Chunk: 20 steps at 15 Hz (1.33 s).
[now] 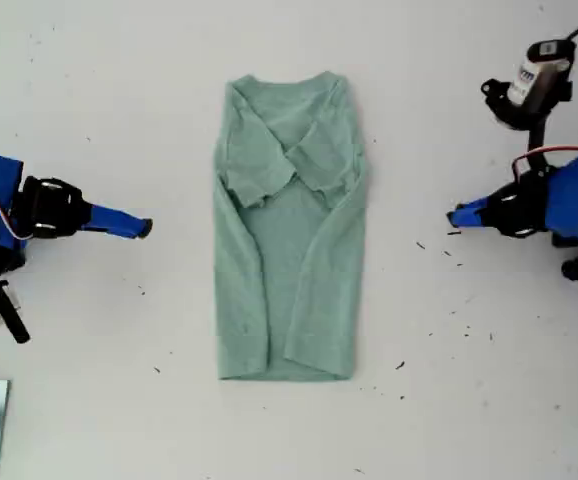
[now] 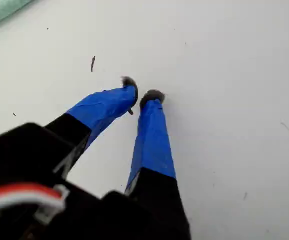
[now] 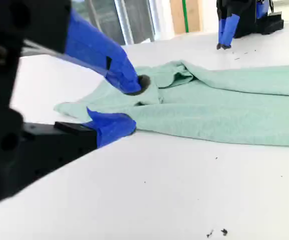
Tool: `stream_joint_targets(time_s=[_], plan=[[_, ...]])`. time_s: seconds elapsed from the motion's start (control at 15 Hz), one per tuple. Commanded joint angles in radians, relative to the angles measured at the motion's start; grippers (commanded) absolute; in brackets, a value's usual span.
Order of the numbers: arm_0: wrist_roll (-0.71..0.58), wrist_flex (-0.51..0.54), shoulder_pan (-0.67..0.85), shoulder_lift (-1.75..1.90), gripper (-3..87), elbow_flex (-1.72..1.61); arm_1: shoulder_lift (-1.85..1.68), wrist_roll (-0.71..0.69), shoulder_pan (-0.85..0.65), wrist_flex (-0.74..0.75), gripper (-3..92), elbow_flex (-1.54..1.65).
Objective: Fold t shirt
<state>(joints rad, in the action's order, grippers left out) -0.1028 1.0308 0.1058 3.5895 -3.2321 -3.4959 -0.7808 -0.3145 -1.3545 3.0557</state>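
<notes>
- Currently, item: shirt, pale green, lying flat on the white counter. Both sides are turned in to make one long panel, and the sleeves are crossed near the neckline.
- First claw: jaws drawn almost together and holding nothing. It sits low over bare counter, with the shirt well ahead of its tips and not touching them.
- Second claw: jaws parted and empty. The shirt's long edge lies just ahead of it, with the sleeve end off to one side. The first claw stands beyond the cloth, facing it.
- Step judged in hand: the crosswise fold, bringing the hem up toward the neckline. Neither claw has a grip yet.
- Handling advice: open the first claw before the approach. Send each claw to the hem corner on its own side.
- Slide the lower jaw along the counter under all the layers, so that the tucked-in flap comes up with the rest.
- Lift both corners level and carry them over together. The soft knit will probably sag and skew if one side leads.
- Set the hem down short of the crossed sleeves, or square on them, before letting go.
</notes>
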Motion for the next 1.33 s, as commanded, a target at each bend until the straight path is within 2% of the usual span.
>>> stream_joint_targets(time_s=[0.0,0.4,0.53,0.67,0.73,0.8,0.87,0.93,1.0,1.07,1.13,1.2,1.27], plan=[[-0.006,0.002,-0.014,0.011,9.0,-0.009,-0.008,-0.011,-0.008,0.003,4.9,0.044],[-0.006,0.002,-0.014,0.011,9.0,-0.009,-0.008,-0.008,-0.011,0.003,4.9,0.044],[-0.006,0.002,-0.014,0.011,9.0,-0.009,-0.008,-0.015,-0.120,0.002,4.9,0.044],[0.003,0.002,0.018,0.011,8.9,-0.009,-0.008,0.172,-0.110,0.002,5.1,0.044],[0.035,0.003,0.081,0.012,9.2,-0.005,-0.008,0.295,-0.069,0.002,5.5,0.044],[0.158,0.008,0.112,0.012,12.0,-0.005,-0.008,0.199,-0.055,0.003,5.4,0.044],[0.264,0.012,0.106,0.012,13.3,0.000,-0.009,0.161,-0.057,0.005,5.6,0.044],[0.242,0.018,0.118,0.012,12.8,0.003,-0.009,0.316,-0.052,-0.011,5.5,0.035],[0.112,0.015,0.156,0.014,-0.2,0.015,-0.009,0.584,-0.064,-0.020,6.1,0.032],[0.138,0.025,0.166,0.014,-0.2,0.054,-0.009,0.795,-0.055,-0.029,5.2,0.026],[0.135,0.011,0.120,0.014,-0.2,0.040,-0.011,0.910,-0.018,-0.041,7.6,0.018],[0.135,0.011,0.055,0.014,-0.1,0.041,-0.011,0.831,-0.012,-0.041,2.3,0.018],[0.135,0.017,0.021,0.014,-0.1,0.048,-0.011,0.704,-0.025,-0.041,2.3,0.018]])
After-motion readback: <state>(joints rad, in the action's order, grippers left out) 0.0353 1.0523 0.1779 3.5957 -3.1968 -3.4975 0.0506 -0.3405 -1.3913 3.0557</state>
